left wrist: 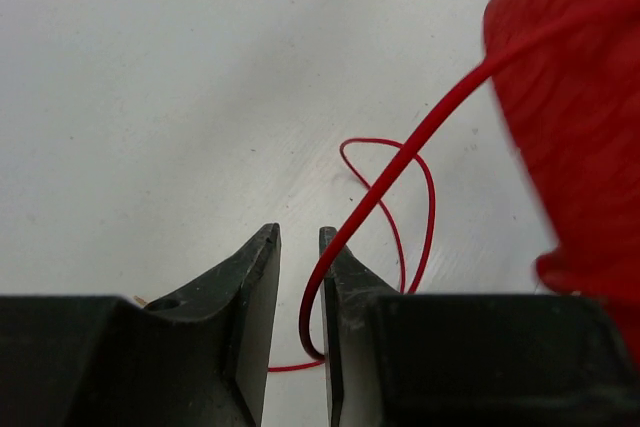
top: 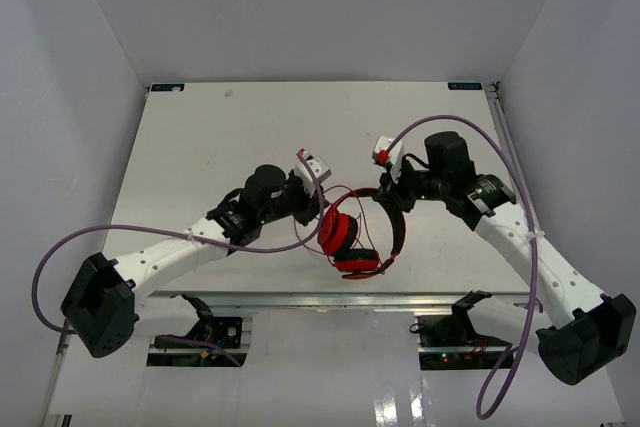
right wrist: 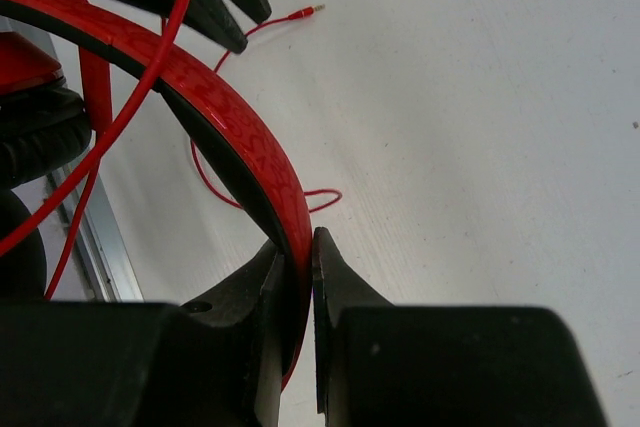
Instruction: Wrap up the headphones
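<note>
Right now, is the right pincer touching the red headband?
Touching. The right wrist view shows the right pincer closed on the headband, with both fingers pressed against its sides and no gap.

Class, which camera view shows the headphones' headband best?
The right wrist view: the headband appears close up, pinched in the right hand. The top view shows it only as a small red arc. The left wrist view shows only cable and a blurred red earcup.
</note>
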Robot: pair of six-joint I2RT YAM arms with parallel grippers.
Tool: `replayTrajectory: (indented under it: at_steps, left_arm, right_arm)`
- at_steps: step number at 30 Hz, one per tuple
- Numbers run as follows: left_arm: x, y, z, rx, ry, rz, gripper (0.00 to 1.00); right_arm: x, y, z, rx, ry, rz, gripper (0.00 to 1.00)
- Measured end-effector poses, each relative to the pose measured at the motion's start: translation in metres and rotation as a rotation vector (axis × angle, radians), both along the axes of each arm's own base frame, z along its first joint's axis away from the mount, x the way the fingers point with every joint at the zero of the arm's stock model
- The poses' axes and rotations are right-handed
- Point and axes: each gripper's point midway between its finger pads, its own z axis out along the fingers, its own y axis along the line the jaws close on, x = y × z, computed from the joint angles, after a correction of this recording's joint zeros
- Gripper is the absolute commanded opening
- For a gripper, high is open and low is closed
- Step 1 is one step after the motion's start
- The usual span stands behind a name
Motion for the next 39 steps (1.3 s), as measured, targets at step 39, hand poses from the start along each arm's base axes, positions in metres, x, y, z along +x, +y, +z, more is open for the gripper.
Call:
replayTrajectory:
  at_steps: [39]
  left_arm:
    - [-0.008,-0.088,-0.079,-0.566,0.312,-0.224,0.69]
  right_arm:
    - [0.034,-0.030,0.150,0.257,-0.095,-0.236,0.08]
